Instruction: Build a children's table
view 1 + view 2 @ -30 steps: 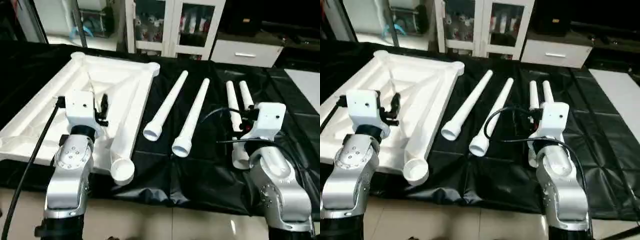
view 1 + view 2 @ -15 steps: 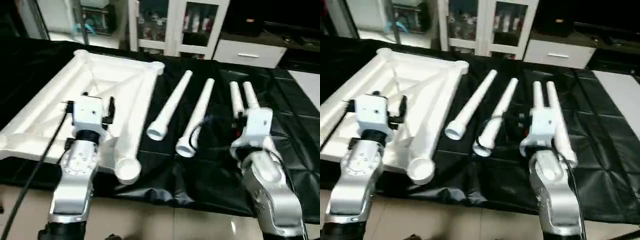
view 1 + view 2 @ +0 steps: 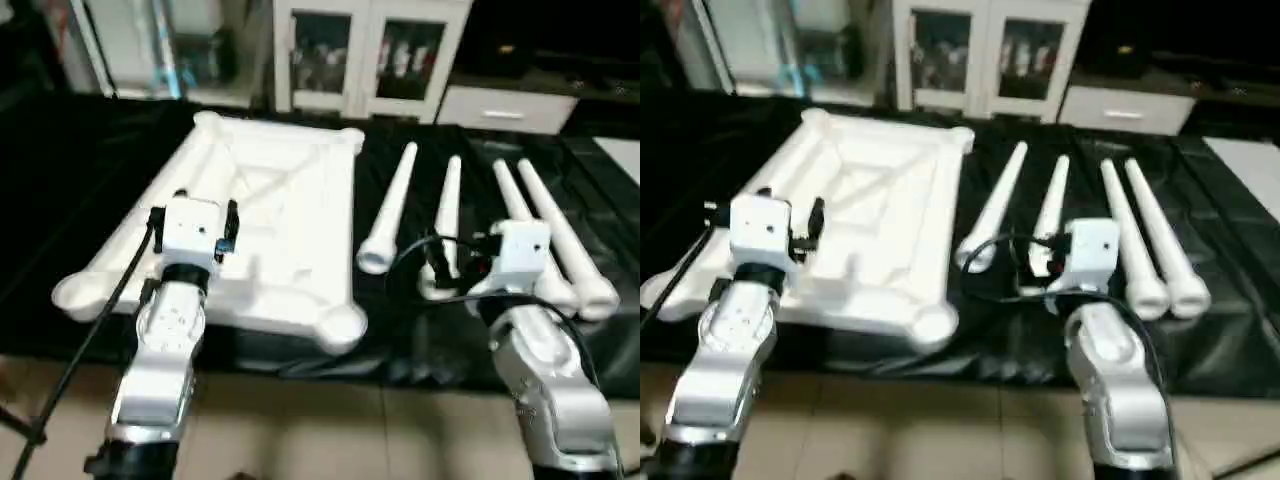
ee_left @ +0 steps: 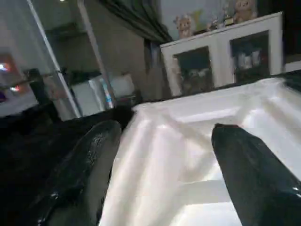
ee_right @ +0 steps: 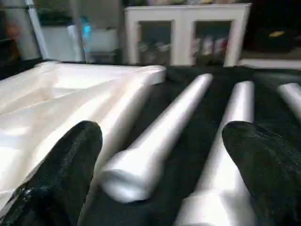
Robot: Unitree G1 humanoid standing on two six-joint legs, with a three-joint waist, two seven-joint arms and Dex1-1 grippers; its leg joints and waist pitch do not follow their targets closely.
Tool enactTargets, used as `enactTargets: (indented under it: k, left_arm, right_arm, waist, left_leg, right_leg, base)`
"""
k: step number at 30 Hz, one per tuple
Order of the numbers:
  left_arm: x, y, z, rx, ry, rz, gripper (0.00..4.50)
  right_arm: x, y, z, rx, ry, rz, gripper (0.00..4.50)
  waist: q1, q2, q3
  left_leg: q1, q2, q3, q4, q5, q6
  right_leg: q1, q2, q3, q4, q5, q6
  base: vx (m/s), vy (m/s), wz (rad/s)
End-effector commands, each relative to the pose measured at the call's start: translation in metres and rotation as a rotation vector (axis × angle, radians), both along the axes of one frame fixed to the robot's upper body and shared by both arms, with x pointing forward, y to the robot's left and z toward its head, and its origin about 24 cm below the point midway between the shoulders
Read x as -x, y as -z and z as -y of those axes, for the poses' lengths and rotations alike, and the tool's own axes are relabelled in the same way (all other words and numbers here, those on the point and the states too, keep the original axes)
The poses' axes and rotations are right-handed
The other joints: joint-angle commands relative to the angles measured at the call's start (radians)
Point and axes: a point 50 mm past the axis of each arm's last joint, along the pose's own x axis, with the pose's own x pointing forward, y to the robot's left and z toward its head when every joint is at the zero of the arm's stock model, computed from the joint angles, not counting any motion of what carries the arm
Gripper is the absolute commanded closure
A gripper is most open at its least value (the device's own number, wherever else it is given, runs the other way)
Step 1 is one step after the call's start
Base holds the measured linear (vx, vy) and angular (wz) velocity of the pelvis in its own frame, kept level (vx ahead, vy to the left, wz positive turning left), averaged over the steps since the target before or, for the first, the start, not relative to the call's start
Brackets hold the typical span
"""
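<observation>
On the black sheet [image 3: 300,345], a leg [image 3: 388,207] should be approached squarely; both grippers [image 4: 164,174] [image 5: 160,174] are spread, empty.

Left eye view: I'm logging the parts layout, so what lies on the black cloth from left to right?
Table top, ribbed underside up → first leg → second leg → third leg → fourth leg, all on the black cloth.

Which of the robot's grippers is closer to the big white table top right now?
Left. The left gripper hangs over the table top; the right gripper is off to its side, above the legs on the black sheet.
</observation>
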Motion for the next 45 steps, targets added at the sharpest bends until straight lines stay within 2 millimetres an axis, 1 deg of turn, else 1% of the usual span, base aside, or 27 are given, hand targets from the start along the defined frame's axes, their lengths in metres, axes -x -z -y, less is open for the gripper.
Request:
enactTargets:
  k: [1, 3, 4, 5, 7, 8, 10, 11, 12, 14, 15, 17, 20, 23, 25, 28, 32, 33, 36, 38, 39, 40, 41, 42, 43, 44, 45]
  left_arm:
    - [-0.002, -0.001, 0.007, -0.006, 0.009, 0.011, 0.97]
    - [-0.001, 0.0, 0.013, 0.016, 0.028, 0.01, 0.97]
    - [0.0, 0.001, 0.016, 0.028, 0.047, -0.003, 0.97]
    - [0.0, 0.001, 0.017, 0.028, 0.049, -0.008, 0.97]
    - [0.003, 0.002, 0.018, 0.042, 0.059, -0.001, 0.97]
    - [0.004, 0.002, 0.017, 0.049, 0.055, -0.005, 0.97]
    - [0.004, 0.001, 0.016, 0.048, 0.073, 0.008, 0.97]
    - [0.004, 0.001, 0.015, 0.034, 0.077, 0.008, 0.97]
    - [0.004, 0.001, 0.014, 0.028, 0.079, 0.006, 0.97]
    - [0.004, 0.002, 0.014, 0.02, 0.077, 0.002, 0.97]
    - [0.003, 0.002, 0.012, 0.009, 0.073, -0.002, 0.97]
    - [0.003, 0.001, 0.013, 0.02, 0.083, 0.001, 0.97]
    - [0.003, -0.001, 0.015, 0.009, 0.095, 0.007, 0.97]
    - [0.003, -0.001, 0.016, 0.013, 0.102, 0.01, 0.97]
    - [0.003, -0.001, 0.016, 0.007, 0.104, 0.01, 0.97]
    - [0.003, -0.001, 0.016, 0.0, 0.107, 0.009, 0.97]
    - [0.002, -0.002, 0.016, -0.009, 0.114, 0.008, 0.97]
    - [0.002, -0.001, 0.017, -0.01, 0.117, 0.006, 0.97]
    - [0.002, -0.001, 0.017, -0.011, 0.119, 0.005, 0.97]
    - [0.002, -0.001, 0.017, -0.011, 0.12, 0.006, 0.97]
    - [0.001, -0.002, 0.018, -0.011, 0.12, 0.006, 0.97]
    - [0.001, -0.002, 0.018, -0.011, 0.122, 0.007, 0.97]
    - [0.001, -0.002, 0.018, -0.011, 0.122, 0.007, 0.97]
    - [0.001, -0.002, 0.018, -0.011, 0.123, 0.006, 0.97]
    - [0.001, -0.002, 0.018, -0.011, 0.123, 0.006, 0.97]
    - [0.001, -0.002, 0.018, -0.011, 0.123, 0.005, 0.97]
    - [0.001, -0.001, 0.018, -0.01, 0.123, 0.005, 0.97]
  right_arm:
    - [-0.003, -0.006, 0.005, 0.003, 0.011, 0.016, 0.0]
    - [-0.006, -0.009, 0.005, 0.033, 0.01, 0.027, 0.0]
    - [-0.006, -0.009, 0.006, 0.037, 0.012, 0.029, 0.0]
    - [-0.006, -0.009, 0.007, 0.036, 0.013, 0.029, 0.0]
    - [-0.005, -0.008, 0.009, 0.032, 0.014, 0.027, 0.0]
    - [-0.005, -0.008, 0.01, 0.035, 0.015, 0.026, 0.0]
    - [-0.004, -0.006, 0.012, 0.046, 0.015, 0.023, 0.0]
    - [-0.004, -0.006, 0.012, 0.051, 0.014, 0.024, 0.0]
    - [-0.003, -0.006, 0.013, 0.054, 0.014, 0.025, 0.0]
    - [-0.003, -0.007, 0.013, 0.052, 0.012, 0.025, 0.0]
    - [-0.004, -0.007, 0.014, 0.052, 0.014, 0.029, 0.0]
    - [-0.003, -0.008, 0.014, 0.05, 0.009, 0.032, 0.0]
    - [-0.001, -0.007, 0.013, 0.043, 0.011, 0.034, 0.0]
    - [0.0, -0.006, 0.015, 0.037, 0.021, 0.031, 0.0]
    - [0.0, -0.006, 0.016, 0.037, 0.029, 0.03, 0.0]
    - [0.0, -0.006, 0.017, 0.037, 0.036, 0.033, 0.0]
    - [0.0, -0.006, 0.017, 0.045, 0.038, 0.04, 0.0]
    - [0.0, -0.006, 0.017, 0.045, 0.04, 0.041, 0.0]
    - [0.0, -0.006, 0.017, 0.054, 0.041, 0.041, 0.0]
    - [0.0, -0.006, 0.017, 0.057, 0.041, 0.041, 0.0]
    - [0.0, -0.006, 0.017, 0.059, 0.04, 0.042, 0.0]
    - [0.0, -0.006, 0.018, 0.062, 0.04, 0.042, 0.0]
    - [0.0, -0.006, 0.018, 0.062, 0.04, 0.042, 0.0]
    - [0.0, -0.006, 0.018, 0.063, 0.041, 0.042, 0.0]
    - [0.0, -0.006, 0.018, 0.065, 0.041, 0.043, 0.0]
    - [-0.001, -0.006, 0.019, 0.066, 0.041, 0.044, 0.0]
    - [-0.001, -0.006, 0.019, 0.069, 0.04, 0.046, 0.0]
  waist:
    - [-0.007, 0.043, -0.049]
    - [-0.012, 0.035, -0.053]
    - [-0.014, 0.027, -0.053]
    - [-0.006, 0.028, -0.056]
    - [0.006, 0.034, -0.061]
    - [0.006, 0.033, -0.061]
    - [0.014, 0.0, -0.062]
    - [0.025, -0.02, -0.056]
    - [0.047, -0.042, -0.055]
    - [0.06, -0.051, -0.051]
    - [0.059, -0.029, -0.047]
    - [0.04, -0.006, -0.047]
    - [0.03, -0.006, -0.048]
    - [0.03, -0.007, -0.037]
    - [0.025, -0.002, -0.031]
    - [0.011, 0.014, -0.023]
    - [-0.008, 0.018, -0.032]
    - [-0.007, 0.01, -0.04]
    - [0.004, 0.008, -0.06]
    - [0.003, 0.011, -0.07]
    - [-0.003, 0.014, -0.075]
    - [-0.009, 0.016, -0.081]
    - [-0.016, 0.017, -0.083]
    - [-0.025, 0.011, -0.076]
    - [-0.021, -0.004, -0.07]
    - [-0.012, -0.014, -0.066]
    - [0.022, -0.047, -0.071]
  left_leg:
    - [0.038, 0.1, -0.092, -0.207, -0.319, -0.286]
    - [0.065, 0.183, -0.132, -0.24, -0.449, -0.314]
    - [0.067, 0.218, -0.15, -0.259, -0.431, -0.239]
    - [0.072, 0.226, -0.149, -0.263, -0.395, -0.198]
    - [0.045, 0.166, -0.093, -0.274, -0.395, -0.139]
    - [0.041, 0.149, -0.088, -0.279, -0.437, -0.142]
    - [0.024, 0.097, -0.069, -0.245, -0.525, -0.145]
    - [-0.004, 0.062, -0.039, -0.202, -0.503, -0.146]
    - [-0.006, 0.058, -0.021, -0.162, -0.356, -0.098]
    - [-0.007, 0.065, -0.014, -0.136, -0.201, -0.038]
    - [-0.011, 0.087, -0.017, -0.181, -0.182, -0.045]
    - [-0.006, 0.102, -0.031, -0.217, -0.371, -0.102]
    - [0.003, 0.099, -0.029, -0.223, -0.497, -0.143]
    - [0.026, 0.098, -0.024, -0.214, -0.611, -0.132]
    - [0.047, 0.096, -0.026, -0.209, -0.701, -0.128]
    - [0.068, 0.094, -0.03, -0.233, -0.802, -0.125]
    - [0.081, 0.089, -0.029, -0.246, -0.759, -0.109]
    - [0.061, 0.084, -0.015, -0.24, -0.631, -0.067]
    - [0.048, 0.079, 0.014, -0.231, -0.337, 0.042]
    - [0.067, 0.078, 0.012, -0.222, -0.179, 0.125]
    - [0.084, 0.078, 0.001, -0.212, -0.062, 0.204]
    - [0.123, 0.083, -0.016, -0.197, 0.073, 0.309]
    - [0.154, 0.092, -0.032, -0.19, 0.134, 0.364]
    - [0.196, 0.115, -0.06, -0.184, 0.175, 0.448]
    - [0.185, 0.111, -0.058, -0.177, 0.205, 0.486]
    - [0.16, 0.089, -0.032, -0.169, 0.187, 0.471]
    - [0.026, -0.018, 0.046, -0.104, 0.115, 0.389]
  right_leg:
    - [0.016, 0.059, -0.022, -0.01, 0.106, -0.069]
    - [0.031, 0.042, -0.01, -0.008, -0.001, -0.04]
    - [0.028, 0.045, -0.006, 0.022, -0.074, 0.0]
    - [0.019, 0.048, -0.006, 0.035, -0.098, 0.011]
    - [0.03, 0.069, -0.019, 0.054, -0.11, 0.017]
    - [0.036, 0.069, -0.019, 0.046, -0.105, 0.018]
    - [0.047, 0.011, 0.016, -0.043, -0.119, 0.001]
    - [0.053, -0.061, 0.043, -0.105, -0.278, -0.03]
    - [0.06, -0.106, 0.054, -0.143, -0.524, -0.026]
    - [0.064, -0.131, 0.062, -0.167, -0.654, -0.014]
    - [0.065, -0.077, 0.027, -0.145, -0.604, -0.046]
    - [0.06, -0.024, 0.002, -0.111, -0.45, -0.063]
    - [0.06, -0.034, 0.003, -0.111, -0.347, -0.076]
    - [0.059, -0.048, 0.006, -0.142, -0.558, -0.049]
    - [0.067, -0.037, -0.011, -0.158, -0.681, -0.026]
    - [0.089, 0.0, -0.033, -0.154, -0.614, -0.022]
    - [0.108, -0.003, -0.027, -0.156, -0.48, -0.048]
    - [0.133, -0.02, -0.013, -0.165, -0.441, -0.067]
    - [0.166, -0.016, -0.007, -0.159, -0.253, -0.121]
    - [0.161, 0.005, -0.019, -0.136, -0.097, -0.141]
    - [0.153, 0.021, -0.027, -0.113, -0.007, -0.147]
    - [0.124, 0.037, -0.038, -0.086, 0.037, -0.136]
    - [0.095, 0.045, -0.042, -0.069, 0.03, -0.121]
    - [0.042, 0.043, -0.034, -0.042, -0.019, -0.084]
    - [0.04, 0.023, -0.011, -0.043, -0.013, -0.049]
    - [0.063, 0.012, 0.005, -0.062, 0.022, -0.051]
    - [0.203, -0.015, 0.075, -0.102, 0.174, -0.091]
  base:
    - [-0.094, 0.237, -0.11]
    - [-0.085, 0.155, 0.06]
    - [-0.089, 0.116, 0.11]
    - [-0.107, 0.096, 0.14]
    - [-0.111, 0.073, 0.13]
    - [-0.059, 0.01, 0.01]
    - [-0.094, -0.052, -0.07]
    - [-0.126, -0.123, -0.22]
    - [-0.082, -0.092, -0.18]
    - [-0.067, -0.054, -0.23]
    - [-0.058, -0.04, -0.23]
    - [-0.019, -0.007, -0.11]
    - [0.0, 0.0, 0.0]
    - [0.0, 0.0, 0.0]
    - [0.0, 0.0, 0.0]
    - [0.054, 0.047, -0.14]
    - [0.085, 0.029, -0.12]
    - [0.112, 0.015, -0.13]
    - [0.115, -0.005, -0.01]
    - [0.098, -0.009, 0.02]
    - [0.149, -0.014, 0.01]
    - [0.158, -0.02, 0.02]
    - [0.158, -0.02, 0.02]
    - [0.147, -0.04, 0.05]
    - [0.132, -0.061, 0.04]
    - [0.186, -0.104, 0.07]
    - [0.115, -0.076, 0.06]
